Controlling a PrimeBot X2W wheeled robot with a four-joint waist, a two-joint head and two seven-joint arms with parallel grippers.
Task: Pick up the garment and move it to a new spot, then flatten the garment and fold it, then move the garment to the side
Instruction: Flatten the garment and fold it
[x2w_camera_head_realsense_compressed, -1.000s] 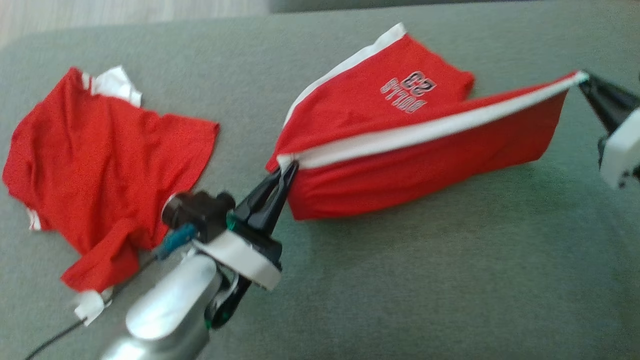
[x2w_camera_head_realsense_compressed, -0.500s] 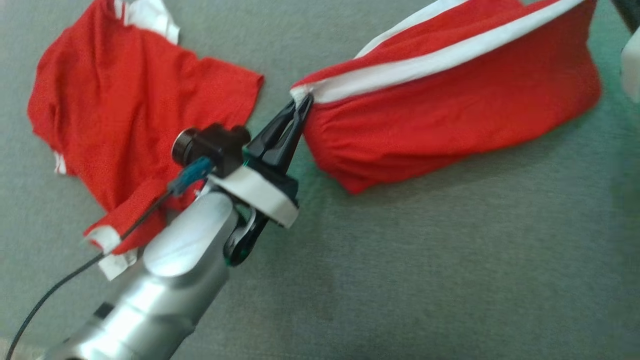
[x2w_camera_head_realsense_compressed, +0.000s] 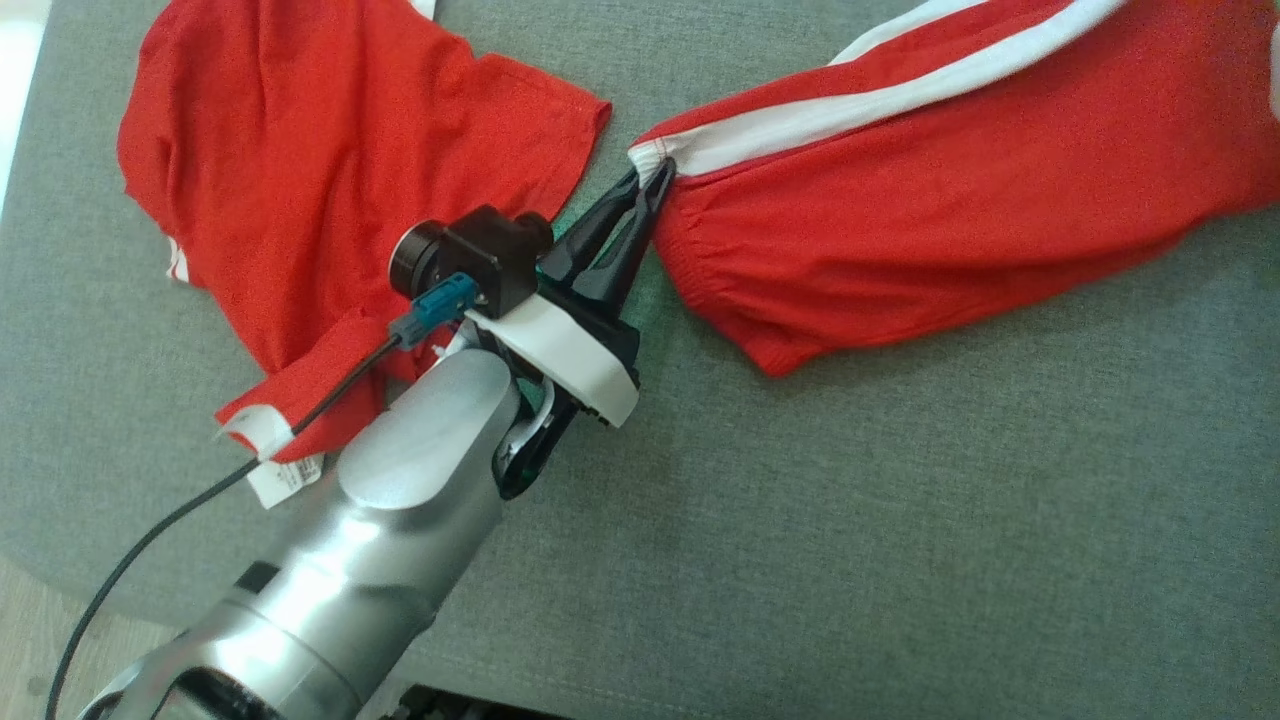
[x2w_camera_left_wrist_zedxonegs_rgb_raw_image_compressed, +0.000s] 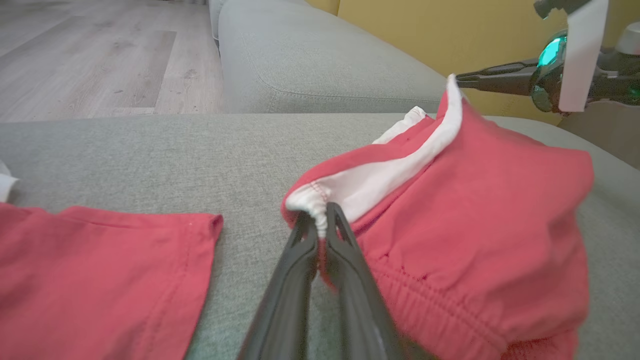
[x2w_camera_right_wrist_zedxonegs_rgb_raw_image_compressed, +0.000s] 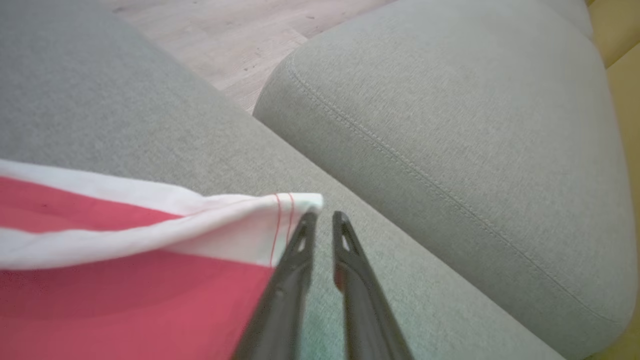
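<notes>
The shorts (x2w_camera_head_realsense_compressed: 950, 220) run off the head view at 2 o'clock, so we lose their far end there. The T-shirt (x2w_camera_head_realsense_compressed: 330, 170) is cut off at 11 o'clock, and our left arm covers part of its lower hem.

The shorts are red with a white side stripe and a gathered waistband. They stretch across the grey sofa cushion (x2w_camera_head_realsense_compressed: 800, 520) from the centre towards 2 o'clock. Our left end effector (x2w_camera_head_realsense_compressed: 655, 180) is clamped on the white waistband corner. Our right end effector (x2w_camera_right_wrist_zedxonegs_rgb_raw_image_compressed: 321, 216) has its fingers slightly parted, with bare cushion showing between them. The shorts' white stitched corner sits right at one fingertip, not pinched.

The red T-shirt lies at 10 o'clock, near the shorts but apart from them. A black cable (x2w_camera_head_realsense_compressed: 150, 540) trails from the left wrist towards 7 o'clock.
</notes>
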